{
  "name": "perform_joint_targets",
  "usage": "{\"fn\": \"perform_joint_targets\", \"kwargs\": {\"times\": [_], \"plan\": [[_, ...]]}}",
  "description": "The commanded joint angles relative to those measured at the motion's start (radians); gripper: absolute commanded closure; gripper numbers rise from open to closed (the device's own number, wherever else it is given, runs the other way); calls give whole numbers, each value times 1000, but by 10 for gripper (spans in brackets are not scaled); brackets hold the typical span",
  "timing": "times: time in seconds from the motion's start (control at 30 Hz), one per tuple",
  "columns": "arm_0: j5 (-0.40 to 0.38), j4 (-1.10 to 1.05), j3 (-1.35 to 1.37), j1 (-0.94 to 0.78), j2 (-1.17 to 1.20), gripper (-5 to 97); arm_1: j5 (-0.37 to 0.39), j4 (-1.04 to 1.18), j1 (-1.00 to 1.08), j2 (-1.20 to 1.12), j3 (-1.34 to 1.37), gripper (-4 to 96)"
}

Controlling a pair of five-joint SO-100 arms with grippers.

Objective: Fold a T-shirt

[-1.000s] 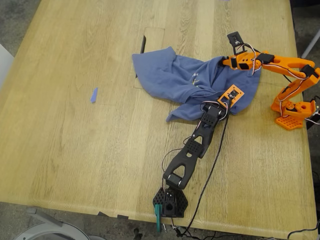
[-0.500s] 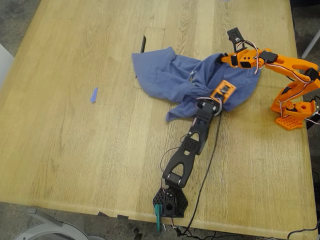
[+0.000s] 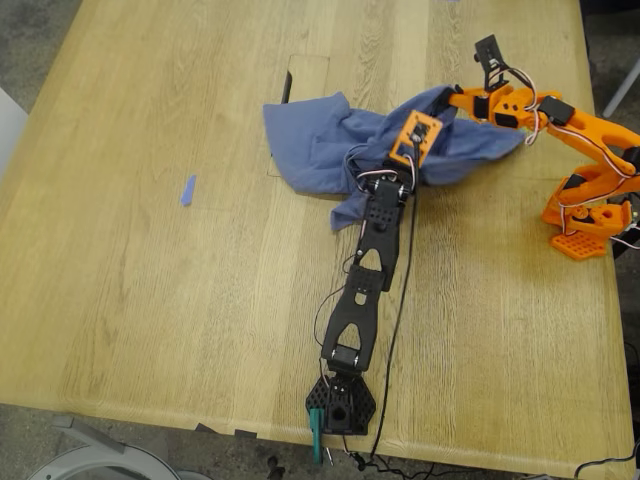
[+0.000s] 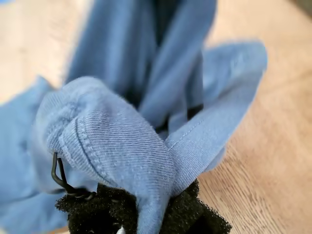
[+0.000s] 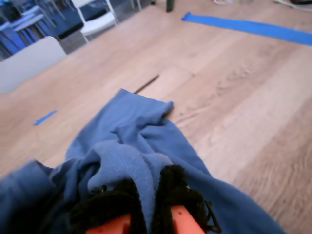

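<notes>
The slate-blue T-shirt [image 3: 320, 140] lies bunched on the wooden table, right of the centre in the exterior view. Its print is hidden in the folds. My first gripper [image 3: 405, 155], on the black arm, is shut on a hemmed edge of the shirt [image 4: 122, 146] and holds it over the shirt's middle. Its black pads [image 4: 195, 214] pinch the cloth. My second gripper [image 3: 447, 98], on the orange arm, is shut on the shirt's edge at the exterior view's right. The cloth [image 5: 136, 146] is squeezed between its foam pads [image 5: 175, 187].
A tiny blue scrap [image 3: 188, 190] lies to the exterior view's left. A dark slot [image 3: 287, 88] is cut into the table behind the shirt. The black arm's base [image 3: 340, 405] stands at the near edge, the orange arm's base [image 3: 585, 230] at the right edge. Blue tape [image 5: 243, 27] runs along the far table.
My first gripper has moved up and left in the exterior view, carrying the shirt's edge over its middle. My second gripper has risen slightly and shifted right with its edge.
</notes>
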Motion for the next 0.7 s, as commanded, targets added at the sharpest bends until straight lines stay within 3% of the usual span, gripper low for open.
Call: {"fn": "perform_joint_targets", "kwargs": {"times": [0.0,0.33,0.67], "plan": [[-3,2,-37,-18,341,918,-11,-40,-37,95,-83,914],[-40,-123,-38,80,522,918,-37,-169,-181,258,-77,914],[-49,-282,-40,156,607,918,-52,-272,-250,245,-256,914]]}}
